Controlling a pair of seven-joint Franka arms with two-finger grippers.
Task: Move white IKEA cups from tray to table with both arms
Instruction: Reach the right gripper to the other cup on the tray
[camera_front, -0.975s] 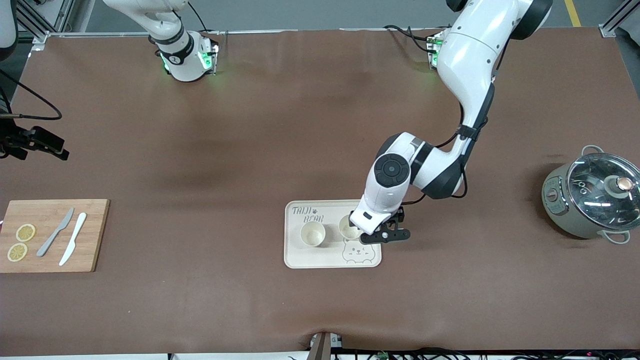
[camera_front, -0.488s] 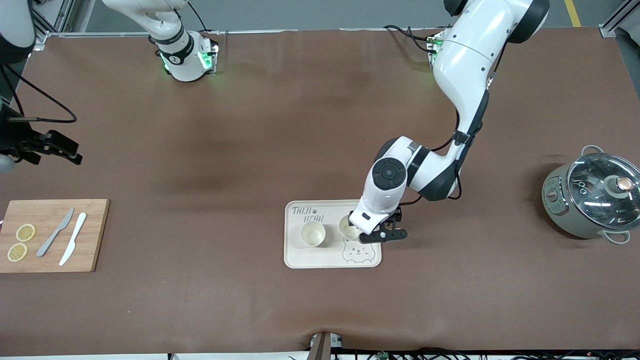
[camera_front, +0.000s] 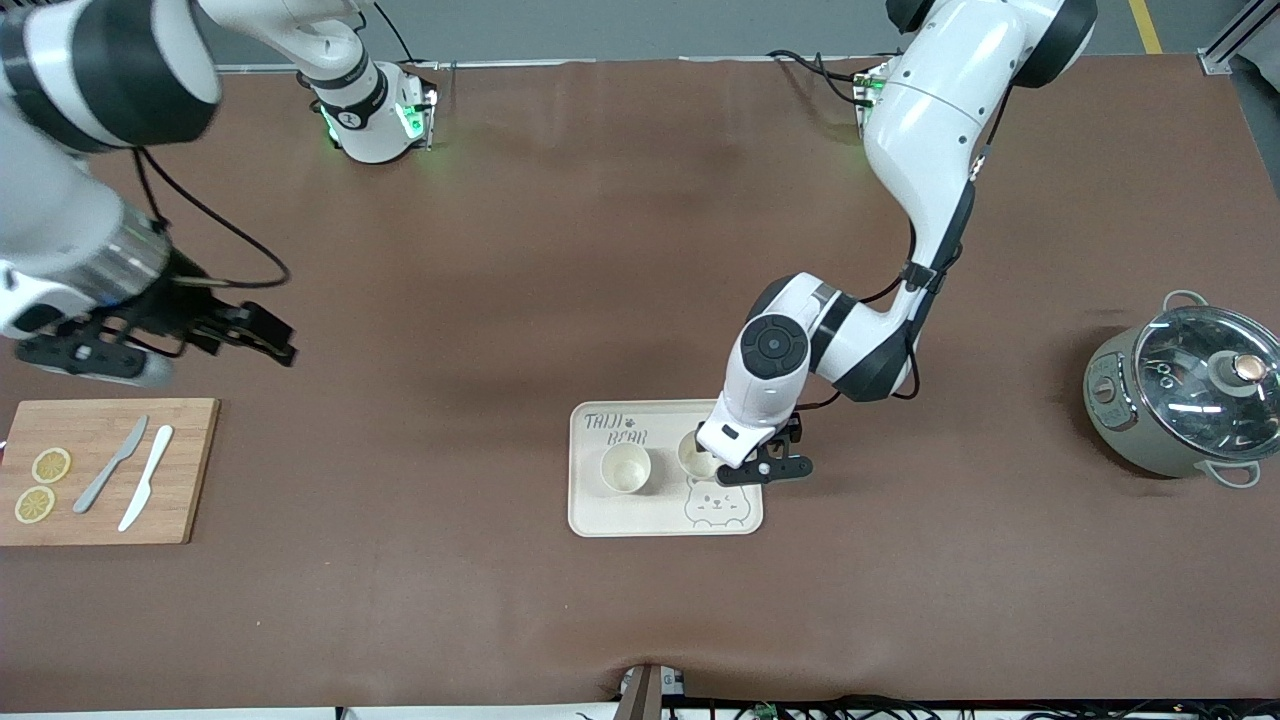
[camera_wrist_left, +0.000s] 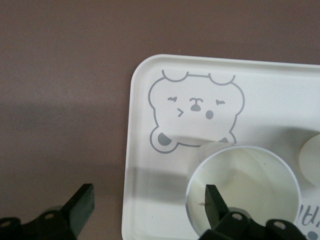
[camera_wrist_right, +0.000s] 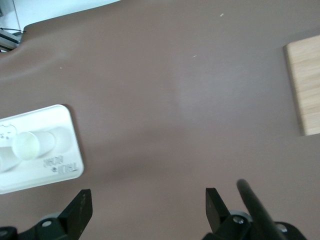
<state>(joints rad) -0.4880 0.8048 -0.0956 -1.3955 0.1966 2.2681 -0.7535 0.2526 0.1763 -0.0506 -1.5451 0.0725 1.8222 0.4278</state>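
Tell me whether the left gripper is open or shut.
Open. The left gripper has its fingers spread, one finger inside the cup on the tray, one outside.

Three camera views: one high overview and two wrist close-ups.
The front view looks steeply down from across the brown tabletop (camera_front: 500, 250), facing both arm bases along its top edge. The left wrist view sits very close above the bear tray (camera_wrist_left: 145, 150), looking straight down past its own fingers (camera_wrist_left: 212, 200). The right wrist view looks down from higher up; the tray (camera_wrist_right: 65, 150) appears in all three.
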